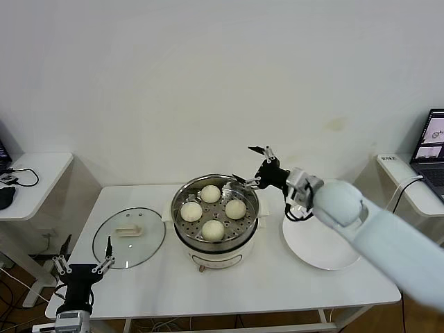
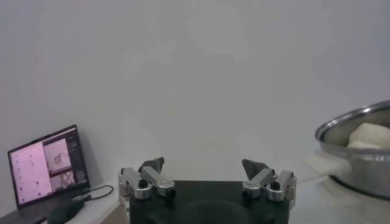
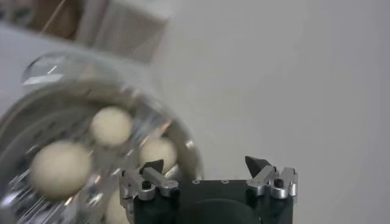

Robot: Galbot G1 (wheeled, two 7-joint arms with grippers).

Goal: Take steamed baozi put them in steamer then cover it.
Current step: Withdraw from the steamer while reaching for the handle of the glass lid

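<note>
Side table (image 1: 41,166) sits at the far left with some cables on it, then comes the main white table (image 1: 139,291). Down at its front left corner the left gripper (image 1: 84,262) hovers parked, fingers spread wide and holding nothing; its tips are well above the near rim of the cover (image 1: 129,237), not touching it. That cover (clear glass, cream handle on top) lies flat on the table, just beside the steamer (image 1: 215,215) on its left and not on it.

Steamer is in the middle of the table, lid off, with all four steamed baozi (image 1: 213,229) sitting on the perforated tray inside, one each toward the back, left, right and front, none stacked.

Right gripper (image 1: 253,165) is up above the steamer's back right rim, jaws fully spread and empty, no bun in them. From its wrist camera you look down past the fingers (image 3: 149,167) at the buns in the pot.

Further right a flat white plate (image 1: 326,250) lies bare on the table under the right arm, and a laptop (image 1: 433,149) sits on another side table at the far right edge.
</note>
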